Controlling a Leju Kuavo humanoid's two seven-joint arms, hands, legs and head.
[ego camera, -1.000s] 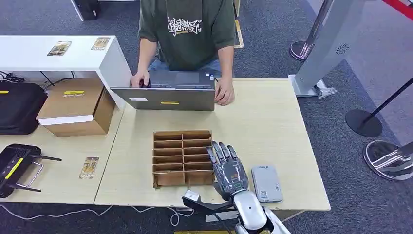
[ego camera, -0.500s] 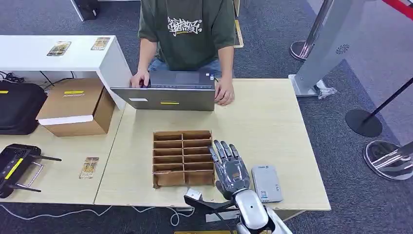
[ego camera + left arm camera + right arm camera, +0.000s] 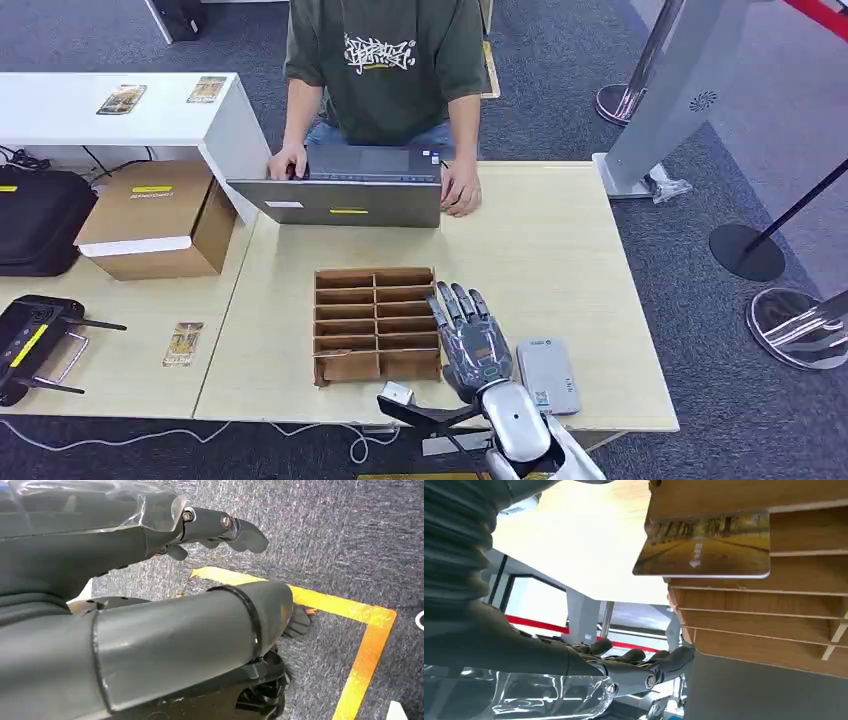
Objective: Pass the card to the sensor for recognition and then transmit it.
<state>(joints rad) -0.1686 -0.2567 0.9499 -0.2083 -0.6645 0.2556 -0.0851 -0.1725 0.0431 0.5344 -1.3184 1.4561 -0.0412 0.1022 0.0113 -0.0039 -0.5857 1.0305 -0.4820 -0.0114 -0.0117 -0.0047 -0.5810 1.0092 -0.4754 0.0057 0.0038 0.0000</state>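
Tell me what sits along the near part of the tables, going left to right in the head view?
Black controller → loose card → wooden divider tray → the robot's right hand → grey card sensor.

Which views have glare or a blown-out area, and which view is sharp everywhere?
Head view: even light, sharp all over, from the wooden divider box to the right hand. Right wrist view: the pale tabletop is washed out near white, while the card sticking out of the box stays readable. Left wrist view: a clear plastic wrap on the left hand shows bright reflections.
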